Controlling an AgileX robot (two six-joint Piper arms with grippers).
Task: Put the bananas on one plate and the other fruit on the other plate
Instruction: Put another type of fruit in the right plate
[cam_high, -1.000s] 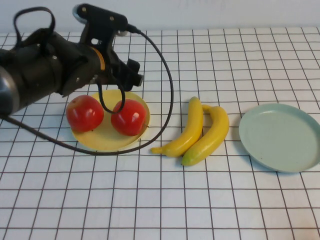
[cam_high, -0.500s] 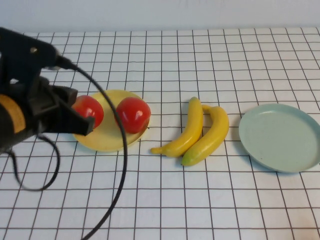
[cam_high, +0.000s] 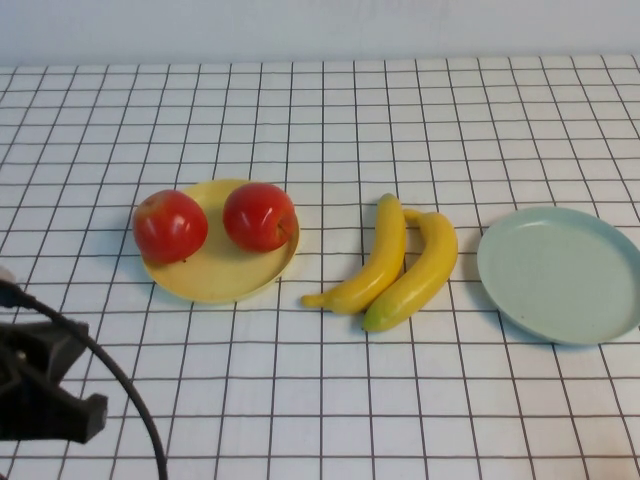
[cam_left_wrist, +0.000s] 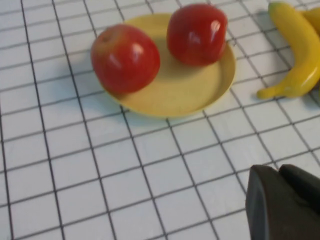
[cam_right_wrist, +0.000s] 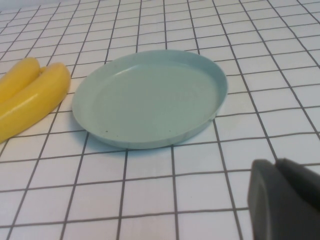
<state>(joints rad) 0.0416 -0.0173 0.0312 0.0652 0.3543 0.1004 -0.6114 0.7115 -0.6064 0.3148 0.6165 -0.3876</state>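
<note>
Two red apples (cam_high: 170, 226) (cam_high: 259, 216) sit on the pale yellow plate (cam_high: 215, 275) at the left. Two yellow bananas (cam_high: 378, 262) (cam_high: 422, 268) lie side by side on the table in the middle. The pale blue-green plate (cam_high: 560, 272) stands empty at the right. My left gripper (cam_left_wrist: 278, 171) is shut and empty, raised over the table near the front left, well short of the yellow plate (cam_left_wrist: 175, 95). My right gripper (cam_right_wrist: 278, 163) is shut and empty, in front of the blue-green plate (cam_right_wrist: 150, 97); it is out of the high view.
The table is a white cloth with a black grid. My left arm (cam_high: 45, 395) and its cable show at the front left corner of the high view. The wall runs along the far edge.
My left arm has pulled back from over the yellow plate to the front left corner. Both apples stay on the yellow plate. Bananas and blue-green plate have not moved.
</note>
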